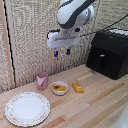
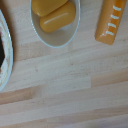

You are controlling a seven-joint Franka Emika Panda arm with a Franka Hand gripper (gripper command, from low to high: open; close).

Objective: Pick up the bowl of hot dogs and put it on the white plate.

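The gripper (image 1: 62, 52) hangs high above the table, over the hot dog bowl (image 1: 59, 88). Its two dark fingers stand apart and hold nothing. The small white bowl sits on the wooden table and holds yellow-orange hot dogs (image 1: 59, 87). The large white plate (image 1: 27, 108) with a patterned rim lies to the exterior view's left of the bowl and nearer the front. The wrist view shows the bowl (image 2: 57, 40) with two hot dogs (image 2: 57, 17) and a slice of the plate's rim (image 2: 4, 55). The fingers do not show there.
A pink cup (image 1: 42, 80) stands just to the exterior view's left of the bowl. An orange block-shaped item (image 1: 77, 87) (image 2: 110, 22) lies on its right. A black appliance (image 1: 109, 52) stands at the back right, before a woven screen.
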